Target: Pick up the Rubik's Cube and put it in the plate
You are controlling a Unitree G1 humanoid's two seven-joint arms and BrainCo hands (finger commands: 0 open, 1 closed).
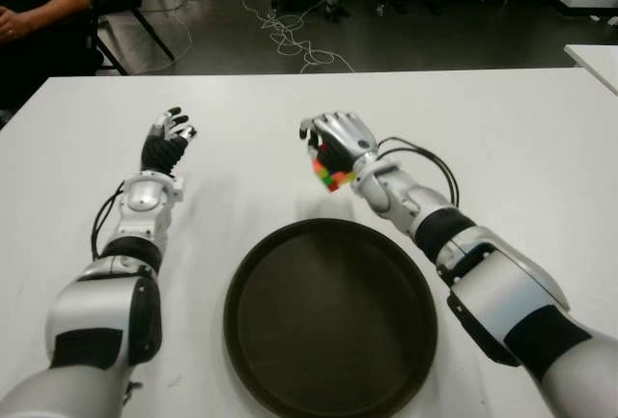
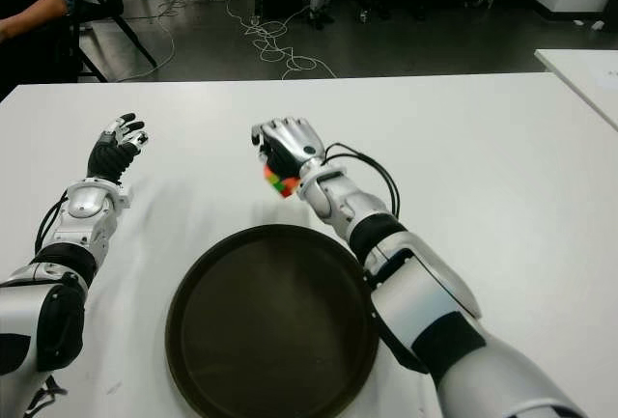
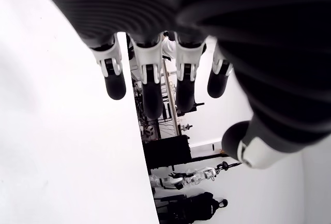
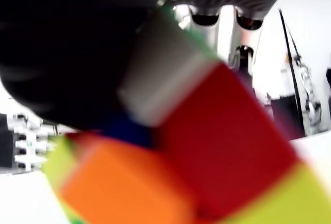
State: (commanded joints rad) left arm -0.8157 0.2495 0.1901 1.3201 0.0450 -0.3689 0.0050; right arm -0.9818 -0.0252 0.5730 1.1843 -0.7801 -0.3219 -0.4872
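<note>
Pick done, place pending. My right hand (image 1: 335, 148) has its fingers clenched round the Rubik's Cube (image 1: 328, 175), carried clear of the white worktop (image 1: 502, 138) just beyond the far rim of the dark plate (image 1: 425, 341). Left hand (image 1: 166, 143) idle, fingers loosely extended, holding nothing. I judge carry-over and release remain.

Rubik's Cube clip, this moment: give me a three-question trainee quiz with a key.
1. True or false: the Rubik's Cube lies in the plate.
2. Which hand grasps the cube: A left hand, B right hand?
3. Fill in: the left hand's fingers are ____ and hold nothing.

Key: 1 false, it is held above the table, beyond the plate's far rim. 2 B. 3 open.
</note>
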